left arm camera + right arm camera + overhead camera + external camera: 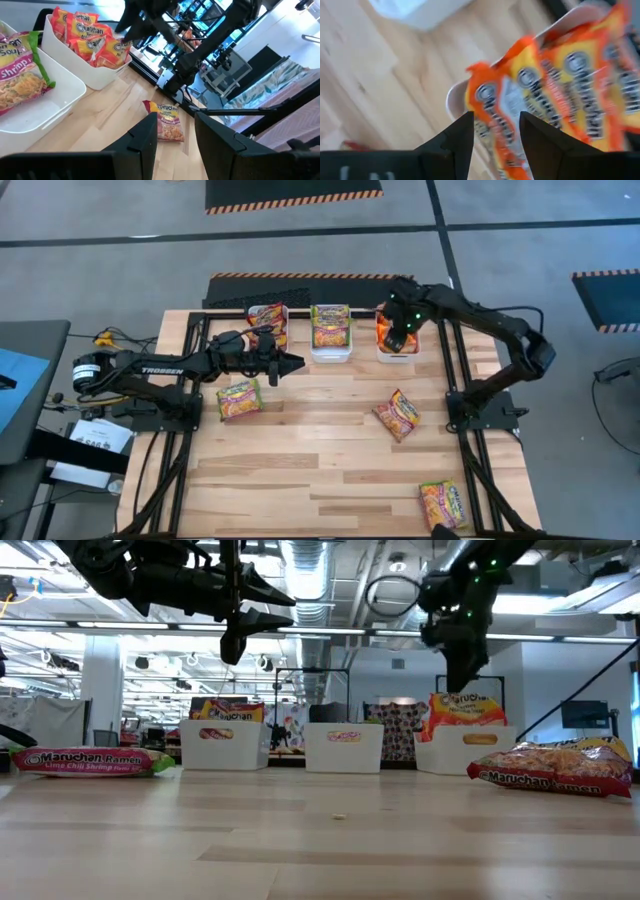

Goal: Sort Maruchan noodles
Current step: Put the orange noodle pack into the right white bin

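Sorting is well advanced: three white bins stand in a row at the table's far edge. The middle bin (331, 348) serves as landmark. To its left, one bin (268, 315) holds red-edged Maruchan noodles; to its right, another (397, 348) holds orange-edged ones. The right gripper (394, 340) hovers over that right bin, fingers parted and empty. The left gripper (290, 364), also parted and empty, hangs just left of the landmark. Three loose packets remain nearer the camera: (240, 399), (397, 414), (443, 504).

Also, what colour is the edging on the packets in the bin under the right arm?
Orange edging on the packets, clearest in the right wrist view.
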You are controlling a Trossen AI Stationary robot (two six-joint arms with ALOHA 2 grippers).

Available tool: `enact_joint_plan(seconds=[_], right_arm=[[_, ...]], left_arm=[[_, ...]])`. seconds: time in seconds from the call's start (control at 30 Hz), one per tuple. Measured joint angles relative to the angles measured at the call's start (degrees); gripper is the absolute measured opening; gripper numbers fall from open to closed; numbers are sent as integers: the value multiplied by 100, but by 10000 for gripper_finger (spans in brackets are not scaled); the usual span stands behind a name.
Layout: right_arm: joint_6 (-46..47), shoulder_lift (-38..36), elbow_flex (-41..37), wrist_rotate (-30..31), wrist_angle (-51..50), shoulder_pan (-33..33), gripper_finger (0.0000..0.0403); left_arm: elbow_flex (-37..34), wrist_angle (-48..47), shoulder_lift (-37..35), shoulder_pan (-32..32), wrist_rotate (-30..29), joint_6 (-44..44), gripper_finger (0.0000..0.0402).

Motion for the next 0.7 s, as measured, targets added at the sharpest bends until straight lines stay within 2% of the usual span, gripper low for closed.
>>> enact_joint_plan(seconds=[0.23,0.43,0.53,0.7], right_arm=[[-95,639,-7,242,-52,170,166],[-145,1166,1,288,-189,131,125],[-175,1229,6,273,-157,129,110],[-309,1082,10,263,-118,105,108]], left_arm=[[0,1,0,-1,0,2,116],[2,-1,0,0,2,-3,116],[2,-8,0,1,2,-12,116],[4,-10,0,1,5,-17,116]])
